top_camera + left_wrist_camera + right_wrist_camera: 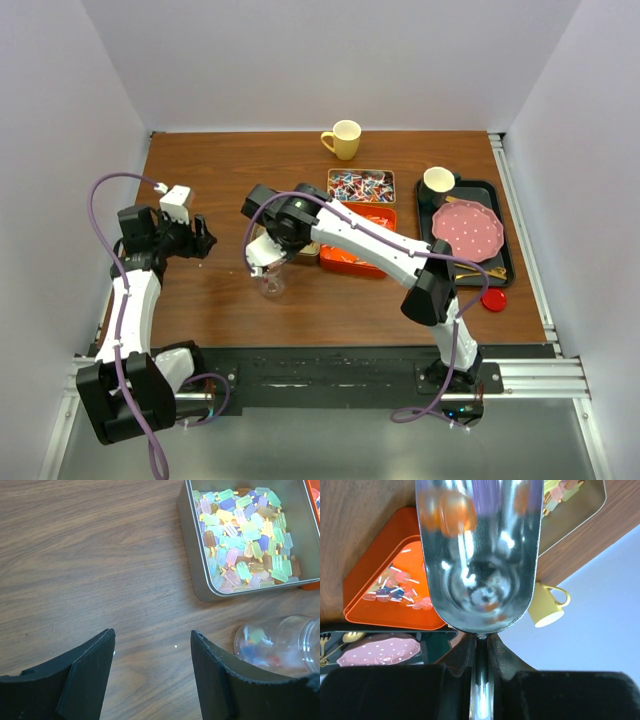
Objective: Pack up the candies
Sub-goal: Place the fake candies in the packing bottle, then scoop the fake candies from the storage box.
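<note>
Pastel candies (245, 535) fill a silver tin (192, 555). More candies lie in an orange tin (370, 605) (350, 260) and in a far tin (361, 185) of red-blue-white ones. A clear jar (280, 642) (272, 285) holds a few candies. My right gripper (480, 642) (262, 248) is shut on the handle of a metal scoop (480, 555), which hangs over the jar. Orange blurs show at the scoop's front; candy or reflection, I cannot tell. My left gripper (152, 650) (203, 240) stands open over bare wood, left of the jar, holding nothing.
A yellow mug (343, 139) stands at the back. On the right, a black tray (500, 250) carries a pink dotted plate (467, 228) and a small white cup (438, 180). A red lid (493, 299) lies in front of the tray.
</note>
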`<act>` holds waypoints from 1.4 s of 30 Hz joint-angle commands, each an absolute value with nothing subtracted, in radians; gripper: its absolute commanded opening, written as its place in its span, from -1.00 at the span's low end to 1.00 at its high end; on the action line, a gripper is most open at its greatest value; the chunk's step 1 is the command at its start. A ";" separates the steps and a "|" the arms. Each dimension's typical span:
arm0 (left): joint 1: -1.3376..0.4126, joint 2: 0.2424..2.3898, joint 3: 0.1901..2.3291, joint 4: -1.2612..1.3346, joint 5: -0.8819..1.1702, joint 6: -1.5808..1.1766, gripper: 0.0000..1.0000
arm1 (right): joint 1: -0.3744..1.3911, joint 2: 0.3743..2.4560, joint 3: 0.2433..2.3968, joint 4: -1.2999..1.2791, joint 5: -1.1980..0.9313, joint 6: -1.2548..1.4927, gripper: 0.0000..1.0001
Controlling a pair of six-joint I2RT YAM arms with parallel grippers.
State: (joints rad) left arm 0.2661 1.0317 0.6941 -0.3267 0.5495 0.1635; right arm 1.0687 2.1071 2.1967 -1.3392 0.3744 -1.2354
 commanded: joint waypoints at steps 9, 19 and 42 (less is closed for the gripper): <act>0.271 1.005 0.699 -0.262 0.780 0.138 0.37 | 1.086 2.034 2.206 -1.451 0.436 -1.252 -1.00; 0.247 1.058 0.791 -0.391 1.353 0.204 -1.00 | 0.983 2.109 2.421 -1.535 0.167 -1.004 -1.00; 0.118 1.221 0.837 -0.268 1.175 0.090 -1.00 | 0.928 1.924 2.206 -1.370 -0.048 -0.980 -1.00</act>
